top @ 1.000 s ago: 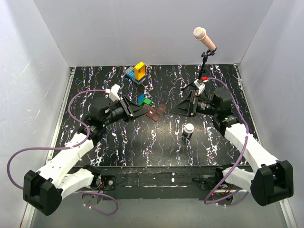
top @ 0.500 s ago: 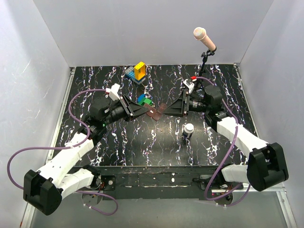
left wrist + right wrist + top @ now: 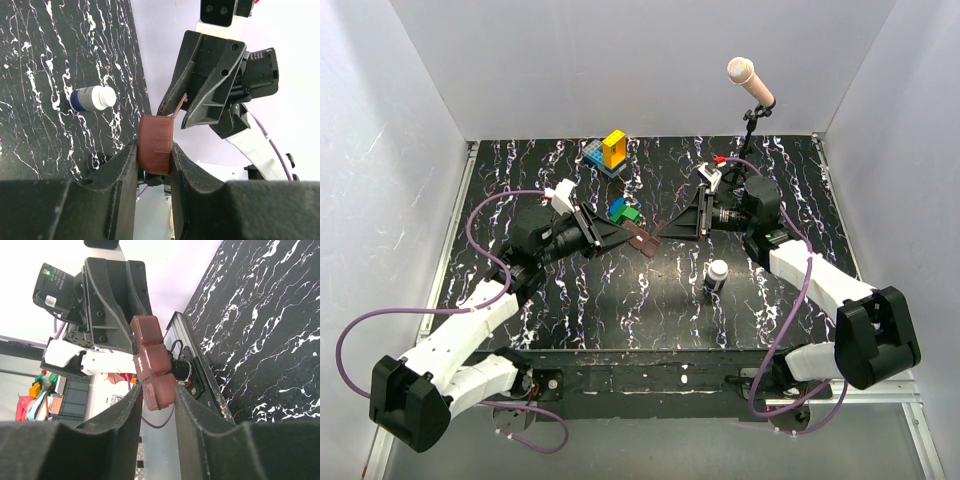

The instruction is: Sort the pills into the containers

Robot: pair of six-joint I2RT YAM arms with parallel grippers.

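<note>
Here's the black, white-veined table (image 3: 570, 300) filling the middle of the top view. The left arm (image 3: 470, 320) sweeps up from the lower left and the right arm (image 3: 820, 285) from the lower right, and both reach in toward the centre. A microphone (image 3: 750, 80) stands on its stand at the upper right.

The two claws meet nose to nose just above centre! The left claw (image 3: 623, 234) points right and the right claw (image 3: 667, 229) points left, with only the prize between them. Two clusters of blocks sit behind them: yellow on blue (image 3: 612, 152) near the top edge of the table, and blue and green (image 3: 625, 211) just above the left claw. A small white-capped bottle (image 3: 716, 275) stands alone, lower right of centre, apart from both claws.

And the pill box (image 3: 645, 240), brown and tiny, is held up off the table at the centre. Its long axis runs claw to claw, slanting from upper left to lower right in the top view. The left wrist view shows the left claw's fingers (image 3: 122, 175) pinched tight on one end, with a thin lid flap poking out toward the other claw. The right wrist view shows the right claw's fingers (image 3: 125, 415) still closing around the open lid flap, with three square lids in a row running away up the frame.
</note>
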